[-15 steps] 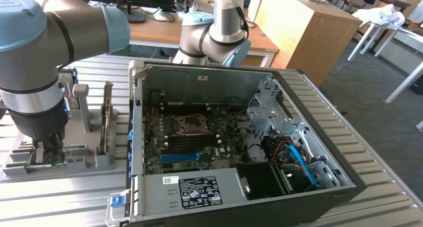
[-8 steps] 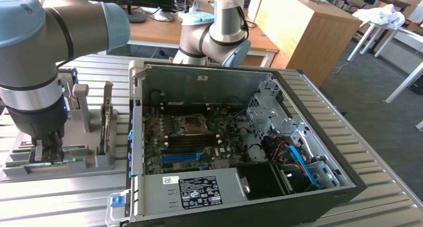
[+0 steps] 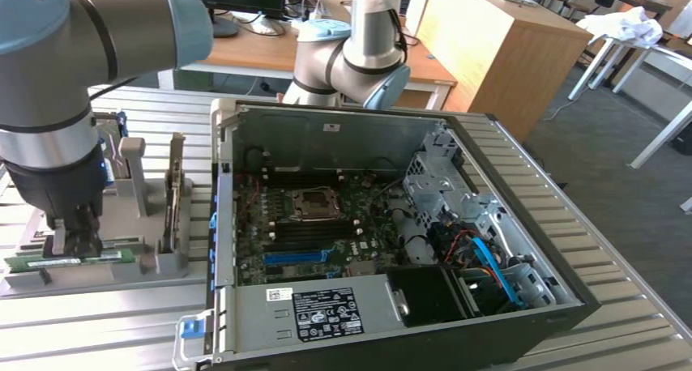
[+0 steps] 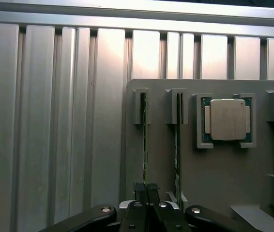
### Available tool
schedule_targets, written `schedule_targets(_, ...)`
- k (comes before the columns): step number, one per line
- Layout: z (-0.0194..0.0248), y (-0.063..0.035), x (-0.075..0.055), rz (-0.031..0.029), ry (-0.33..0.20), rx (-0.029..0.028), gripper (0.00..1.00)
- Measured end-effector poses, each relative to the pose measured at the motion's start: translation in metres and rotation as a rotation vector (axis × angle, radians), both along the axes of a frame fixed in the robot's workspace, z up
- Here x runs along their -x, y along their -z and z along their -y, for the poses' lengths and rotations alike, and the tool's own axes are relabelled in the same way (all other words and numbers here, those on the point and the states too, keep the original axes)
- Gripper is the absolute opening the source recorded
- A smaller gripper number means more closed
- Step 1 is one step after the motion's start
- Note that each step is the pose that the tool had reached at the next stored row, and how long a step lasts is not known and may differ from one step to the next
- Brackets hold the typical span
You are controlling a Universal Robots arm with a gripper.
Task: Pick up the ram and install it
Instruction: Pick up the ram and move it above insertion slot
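Observation:
The ram (image 3: 108, 257) is a long green stick held on edge just above a slot of the grey holder (image 3: 141, 267) at the exterior view's left. My gripper (image 3: 78, 243) holds it from straight above near its middle. In the wrist view the ram (image 4: 145, 140) shows edge-on as a thin line. There my gripper (image 4: 145, 187) has its two black fingertips pressed together on that edge, so it is shut on the ram. The stick has come up out of the holder's slot.
A second green stick (image 4: 177, 140) stands in the neighbouring slot, and a square silver processor chip (image 4: 228, 119) lies in its own pocket. The open computer case (image 3: 227, 225) with its motherboard (image 3: 313, 229) sits to the exterior view's right on the ribbed metal table (image 3: 627, 322).

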State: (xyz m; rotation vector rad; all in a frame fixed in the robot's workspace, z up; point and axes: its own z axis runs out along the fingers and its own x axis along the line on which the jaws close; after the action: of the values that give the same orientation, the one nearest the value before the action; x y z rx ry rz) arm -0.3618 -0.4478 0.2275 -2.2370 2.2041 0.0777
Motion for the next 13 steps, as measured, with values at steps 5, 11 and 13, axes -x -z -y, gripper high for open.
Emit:
schedule_targets(5, 0.0001, -0.0129, 0.000, -0.0001, 0.000, 0.0007, 0.11)
schedule_targets(11, 0.0000, -0.0316, 0.000, -0.0001, 0.000, 0.0038, 0.11)
schedule_targets(13, 0.0001, -0.0375, 0.000, 0.0000, 0.000, 0.0046, 0.11)
